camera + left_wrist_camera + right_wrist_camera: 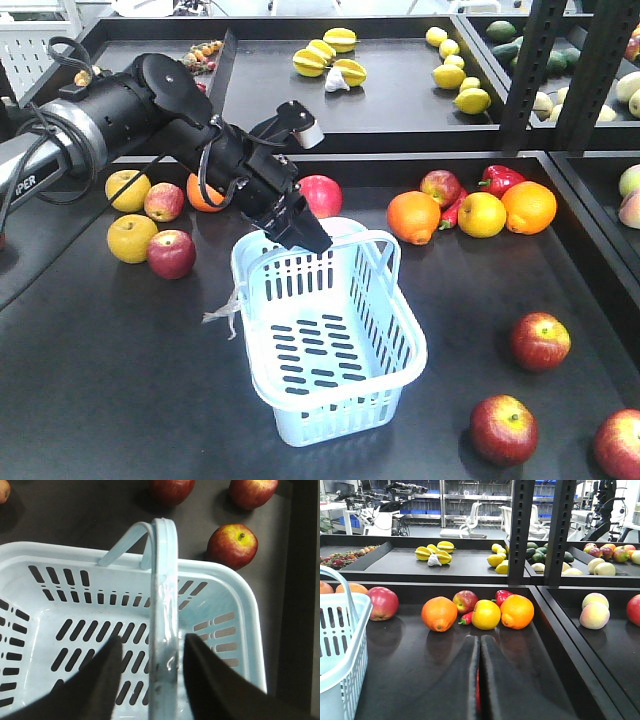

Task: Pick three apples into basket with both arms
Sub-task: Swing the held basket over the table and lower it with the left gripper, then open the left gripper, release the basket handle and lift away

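Dark-red with yellowish patches, three apples are lying on the black table (120,380) toward its front right corner. They are apart from one another and all to the right of the basket (340,418): one (541,341) nearest it, one (504,429) closer to the front edge, and one (620,445) partly cut off at the right edge. The pale-blue basket is standing near the middle of the table with its hoop handle (165,580) raised. The left gripper (305,235) is hanging over the basket's rear end, jaws standing apart on either side of the handle. A gap is showing on one side, and on the other I cannot tell whether the finger is touching. The right gripper (479,639) is showing only in its own wrist view, pointing low across the table toward the back edge. Its jaws are pressed together, leaving a thin slit, and it is gripping nothing I can make out. Beyond it, two oranges (439,613) (517,611), a red pepper (502,596) and a small red apple (465,601) are clustering along the back edge. Near the left edge, two yellow apples (132,238) (128,190) are sitting together.
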Motion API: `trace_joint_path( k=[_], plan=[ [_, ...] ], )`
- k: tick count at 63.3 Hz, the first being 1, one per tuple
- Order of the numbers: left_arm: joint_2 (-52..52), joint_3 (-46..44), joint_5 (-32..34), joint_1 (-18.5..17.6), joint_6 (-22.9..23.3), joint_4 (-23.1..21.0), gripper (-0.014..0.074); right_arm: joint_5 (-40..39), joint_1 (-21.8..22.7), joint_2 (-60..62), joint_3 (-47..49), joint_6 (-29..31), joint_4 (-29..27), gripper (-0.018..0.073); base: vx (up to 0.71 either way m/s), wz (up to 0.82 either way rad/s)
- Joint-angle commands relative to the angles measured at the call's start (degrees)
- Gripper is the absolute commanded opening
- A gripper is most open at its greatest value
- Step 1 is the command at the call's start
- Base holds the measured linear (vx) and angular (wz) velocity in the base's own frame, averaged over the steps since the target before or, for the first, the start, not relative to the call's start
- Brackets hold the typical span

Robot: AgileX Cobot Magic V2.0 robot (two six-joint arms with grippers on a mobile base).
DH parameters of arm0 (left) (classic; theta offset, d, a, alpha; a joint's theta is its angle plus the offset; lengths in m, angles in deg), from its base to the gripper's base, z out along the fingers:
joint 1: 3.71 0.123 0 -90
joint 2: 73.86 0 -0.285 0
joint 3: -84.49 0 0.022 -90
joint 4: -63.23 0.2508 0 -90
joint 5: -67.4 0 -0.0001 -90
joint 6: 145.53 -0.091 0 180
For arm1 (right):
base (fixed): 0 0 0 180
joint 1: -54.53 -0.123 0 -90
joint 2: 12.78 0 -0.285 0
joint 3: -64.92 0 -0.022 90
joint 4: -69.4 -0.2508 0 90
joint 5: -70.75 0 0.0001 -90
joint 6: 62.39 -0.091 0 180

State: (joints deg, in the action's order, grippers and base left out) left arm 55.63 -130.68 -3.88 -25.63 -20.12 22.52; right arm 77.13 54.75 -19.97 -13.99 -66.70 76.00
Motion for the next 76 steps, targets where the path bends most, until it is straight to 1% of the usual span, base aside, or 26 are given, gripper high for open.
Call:
trace_joint_path(
  k=[1, 4, 9, 18, 23, 26, 30, 35, 39, 44, 49, 52, 59, 66, 71, 76],
  plan=[
    [-3.85, -1.89, -0.48, -0.19, 2.36, -3.11, 0.0410, -4.03, 0.28, 0.65, -0.77, 0.39, 0.34, -0.0005, 0.00, 0.00],
    [-3.99, -1.89, -0.48, -0.19, 3.06, -2.68, 0.0440, -4.03, 0.28, 0.65, -0.77, 0.39, 0.34, -0.0005, 0.00, 0.00],
    [-4.58, -1.89, -0.48, -0.19, 4.93, -1.45, 0.0462, -4.03, 0.28, 0.65, -0.77, 0.39, 0.34, -0.0005, 0.00, 0.00],
    [-7.37, -1.89, -0.48, -0.12, 8.64, 0.66, 0.0458, -4.03, 0.28, 0.65, -0.77, 0.39, 0.34, -0.0005, 0.00, 0.00],
    [-9.66, -1.89, -0.48, -0.12, 10.04, 1.43, 0.0434, -4.03, 0.28, 0.65, -0.77, 0.39, 0.34, -0.0005, 0.00, 0.00],
    [-11.52, -1.89, -0.48, -0.12, 12.00, 2.10, 0.0403, -4.03, 0.28, 0.65, -0.77, 0.39, 0.34, -0.0005, 0.00, 0.00],
    [-13.86, -1.89, -0.48, -0.12, 15.50, 3.74, 0.0335, -4.03, 0.28, 0.65, -0.77, 0.39, 0.34, -0.0005, 0.00, 0.00],
    [-16.90, -1.89, -0.48, -0.12, 19.67, 6.93, 0.0230, -4.03, 0.28, 0.65, -0.77, 0.39, 0.34, -0.0005, 0.00, 0.00],
    [-19.84, -1.82, -0.48, -0.12, 22.78, 10.11, 0.0120, -4.03, 0.28, 0.65, -0.77, 0.39, 0.34, -0.0005, 0.00, 0.00],
    [-23.43, -1.83, -0.48, -0.12, 25.59, 13.19, -0.0006, -4.03, 0.28, 0.65, -0.77, 0.39, 0.34, -0.0005, 0.00, 0.00],
    [-26.88, -1.39, -0.48, -0.12, 28.04, 14.62, -0.0008, -4.03, 0.28, 0.65, -0.77, 0.39, 0.34, -0.0005, 0.00, 0.00],
    [-29.51, -0.08, -0.44, -0.12, 28.27, 14.61, -0.0009, -4.03, 0.28, 0.65, -0.77, 0.39, 0.34, -0.0005, 0.00, 0.00],
    [-36.91, 6.43, -0.44, -0.12, 28.08, 14.61, -0.0008, -4.03, 0.28, 0.65, -0.77, 0.39, 0.34, -0.0005, 0.00, 0.00],
    [-45.37, 17.39, 1.00, -0.12, 26.36, 14.56, -0.0008, -4.03, 0.28, 0.65, -0.77, 0.39, 0.34, -0.0005, 0.00, 0.00],
    [-51.48, 27.00, 4.67, -0.12, 26.25, 14.28, -0.0008, -4.03, 0.28, 0.65, -0.77, 0.39, 0.34, -0.0005, 0.00, 0.00],
    [-59.13, 37.40, 11.01, -0.12, 26.32, 14.28, -0.0008, -4.03, 0.28, 0.65, -0.77, 0.39, 0.34, -0.0005, 0.00, 0.00]
  ],
)
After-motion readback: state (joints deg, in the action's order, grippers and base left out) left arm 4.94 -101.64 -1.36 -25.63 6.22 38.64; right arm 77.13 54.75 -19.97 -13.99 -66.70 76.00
